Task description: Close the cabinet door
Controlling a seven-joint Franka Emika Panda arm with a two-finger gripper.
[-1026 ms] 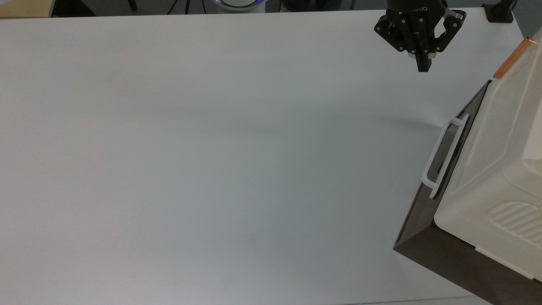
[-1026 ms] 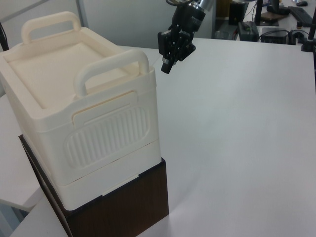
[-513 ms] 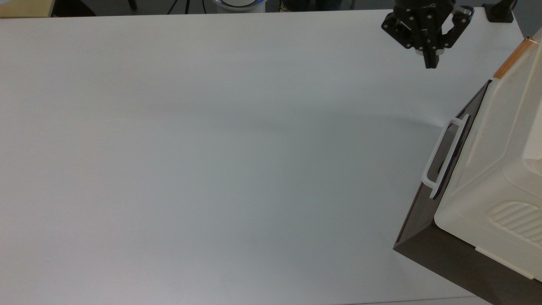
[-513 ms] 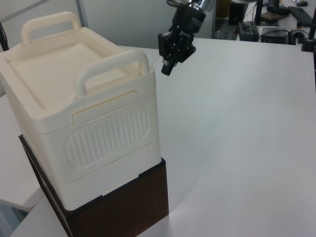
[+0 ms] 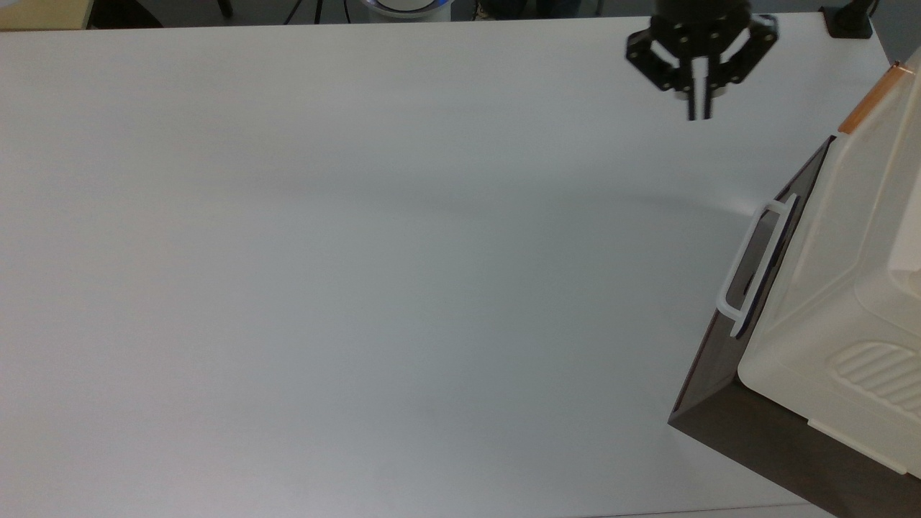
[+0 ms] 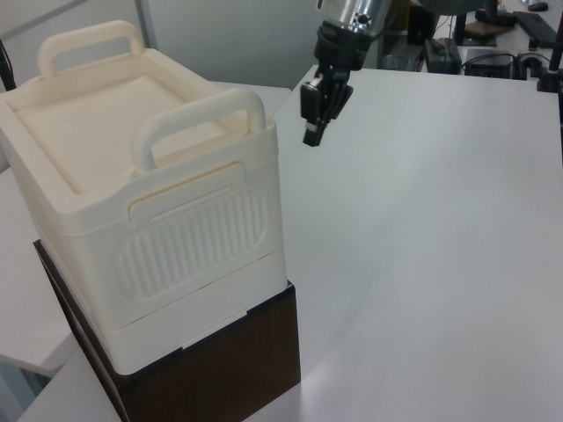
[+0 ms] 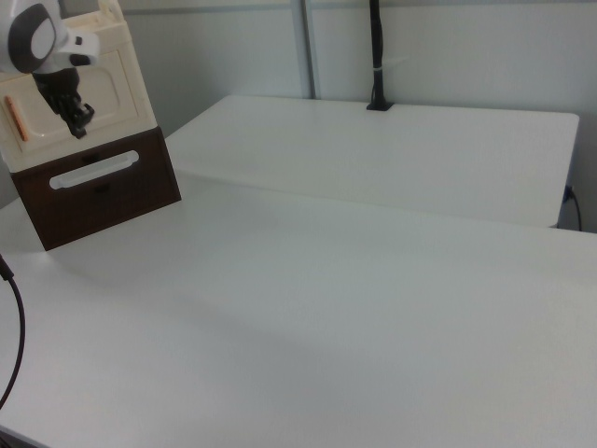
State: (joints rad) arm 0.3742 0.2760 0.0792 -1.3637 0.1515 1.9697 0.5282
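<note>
Top view: my gripper is hanging over the smooth white table near its far edge, black linkages splayed, fingers slightly apart with nothing between them. The cream plastic cabinet is sitting at the top view's right on a dark brown base with a white loop handle. The copper-orange bar handle is showing at its far corner.

Left view: my gripper is pointing down just beside the ribbed, two-handled cabinet.

Right view: the cabinet door, cream with a recessed rounded panel, is lying flush with the cabinet front, partly behind my gripper.
</note>
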